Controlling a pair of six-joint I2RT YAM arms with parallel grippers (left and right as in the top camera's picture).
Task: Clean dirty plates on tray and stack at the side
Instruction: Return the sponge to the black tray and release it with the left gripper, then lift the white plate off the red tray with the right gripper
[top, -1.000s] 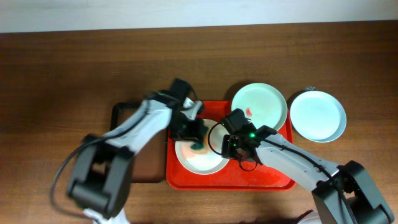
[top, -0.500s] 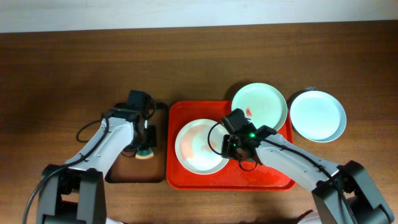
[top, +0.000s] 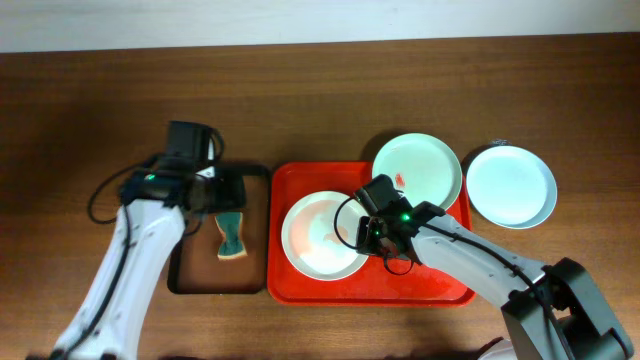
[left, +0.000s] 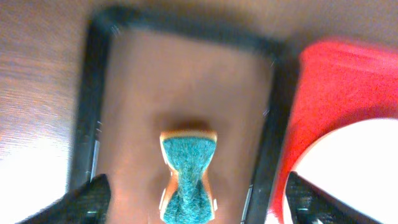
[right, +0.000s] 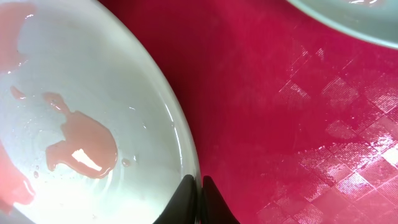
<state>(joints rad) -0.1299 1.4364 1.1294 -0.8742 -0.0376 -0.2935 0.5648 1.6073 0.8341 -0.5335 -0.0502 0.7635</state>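
A white plate (top: 322, 235) with thin pink smears (right: 81, 140) lies on the red tray (top: 440, 285). My right gripper (top: 368, 238) is shut on the plate's right rim, its fingertips (right: 199, 186) pinched over the edge. A mint plate (top: 417, 170) with a small red smear rests at the tray's back right corner. A light blue plate (top: 511, 186) sits on the table to the right of the tray. My left gripper (top: 222, 200) hangs open over the green sponge (left: 186, 180), which lies loose between the spread fingers (left: 87, 199).
The sponge (top: 231, 236) rests on a smaller black-rimmed brown tray (top: 190, 270) just left of the red tray. Dark wood table (top: 80, 110) surrounds both trays. The mint plate's edge (right: 354, 12) shows at the top right of the right wrist view.
My left arm swung left from the white plate to the brown tray, opened, and let the sponge drop there. The right gripper has stayed on the plate rim.
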